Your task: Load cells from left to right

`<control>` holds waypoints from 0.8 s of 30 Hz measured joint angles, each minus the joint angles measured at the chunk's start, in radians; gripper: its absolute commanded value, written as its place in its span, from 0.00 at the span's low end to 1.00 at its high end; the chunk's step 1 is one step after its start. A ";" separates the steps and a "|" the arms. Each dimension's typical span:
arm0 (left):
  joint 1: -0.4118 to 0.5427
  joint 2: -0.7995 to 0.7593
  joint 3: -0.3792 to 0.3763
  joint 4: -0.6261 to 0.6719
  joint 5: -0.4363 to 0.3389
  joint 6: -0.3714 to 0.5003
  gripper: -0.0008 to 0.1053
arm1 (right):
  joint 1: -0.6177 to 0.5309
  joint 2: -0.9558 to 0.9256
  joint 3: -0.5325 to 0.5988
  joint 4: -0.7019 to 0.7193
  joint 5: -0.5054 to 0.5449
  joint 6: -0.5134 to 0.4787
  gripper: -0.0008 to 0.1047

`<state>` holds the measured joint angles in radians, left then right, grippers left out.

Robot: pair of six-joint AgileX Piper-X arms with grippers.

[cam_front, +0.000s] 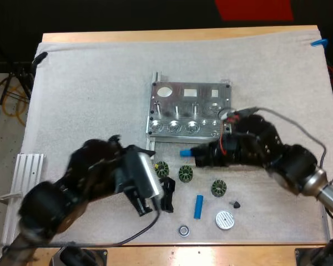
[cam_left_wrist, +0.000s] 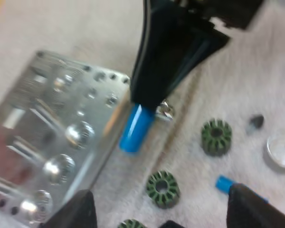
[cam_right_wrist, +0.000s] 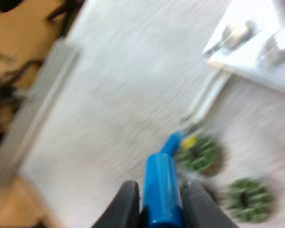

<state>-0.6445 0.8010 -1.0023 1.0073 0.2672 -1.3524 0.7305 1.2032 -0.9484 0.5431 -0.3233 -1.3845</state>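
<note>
The metal fixture (cam_front: 188, 111) stands mid-mat. My right gripper (cam_front: 204, 156) is shut on a blue cylinder (cam_front: 187, 151), which points left just off the fixture's front edge. In the right wrist view the cylinder (cam_right_wrist: 160, 190) sits between my right gripper's (cam_right_wrist: 160, 211) near fingers (cam_right_wrist: 126, 204). My left gripper (cam_front: 157, 204) hangs open over the mat in front of the fixture, its fingers (cam_left_wrist: 71, 209) wide apart. The left wrist view has the held cylinder (cam_left_wrist: 135, 128) beside the fixture (cam_left_wrist: 52, 133). A second blue cylinder (cam_front: 198, 206) lies loose on the mat.
Three green toothed rings (cam_front: 162, 169) (cam_front: 185, 173) (cam_front: 219, 188) lie in front of the fixture. A silver disc (cam_front: 225, 220), a small ring (cam_front: 183, 230) and a black cone (cam_front: 235, 204) sit near the front edge. An aluminium rail (cam_front: 30, 172) lies at the mat's left side.
</note>
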 measured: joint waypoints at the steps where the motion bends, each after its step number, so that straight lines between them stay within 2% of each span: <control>1: 0.012 -0.031 0.000 0.000 0.000 -0.013 0.55 | -0.014 0.015 -0.037 0.043 0.034 -0.029 0.01; 5: 0.048 -0.121 0.025 0.000 0.000 -0.070 0.55 | -0.054 0.104 -0.164 0.174 0.127 -0.138 0.01; 13: 0.063 -0.259 0.114 0.000 -0.020 -0.205 0.55 | -0.075 0.317 -0.410 0.332 0.288 -0.280 0.01; 19: 0.063 -0.319 0.134 0.000 -0.052 -0.255 0.55 | -0.090 0.478 -0.539 0.373 0.314 -0.307 0.01; 24: 0.063 -0.327 0.136 0.000 -0.051 -0.261 0.55 | -0.113 0.569 -0.586 0.405 0.323 -0.313 0.01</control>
<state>-0.5812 0.4740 -0.8660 1.0073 0.2158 -1.6132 0.6179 1.7724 -1.5340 0.9486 0.0000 -1.6979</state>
